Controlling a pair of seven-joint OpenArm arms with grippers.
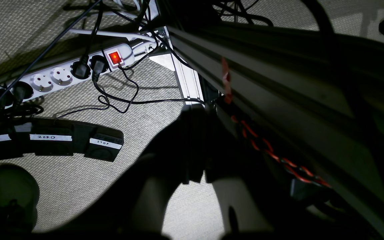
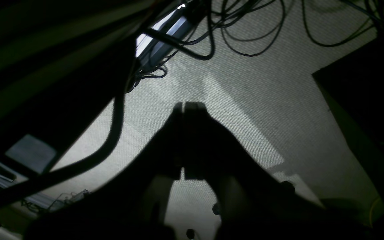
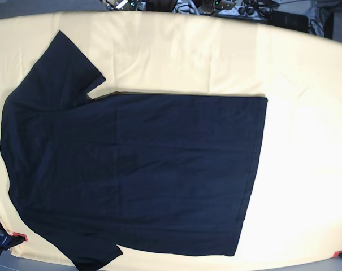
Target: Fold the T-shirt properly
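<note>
The black T-shirt (image 3: 137,169) lies spread flat on the pale yellow cloth (image 3: 187,51) in the base view. Its hem is to the right and its two short sleeves stick out at the upper left and lower left. Neither arm shows in the base view. Seen from the left wrist, my left gripper (image 1: 197,111) is shut with nothing in it and hangs beside the table frame, above the floor. Through the right wrist camera, my right gripper (image 2: 185,106) is a dark silhouette, shut and holding nothing, also over the carpet.
Below the left gripper are a white power strip (image 1: 62,75), black foot pedals (image 1: 52,140) labelled START, ZERO and STOP, an aluminium frame leg (image 1: 185,76) and a red cable (image 1: 265,150). Loose black cables (image 2: 245,36) cross the floor under the right gripper.
</note>
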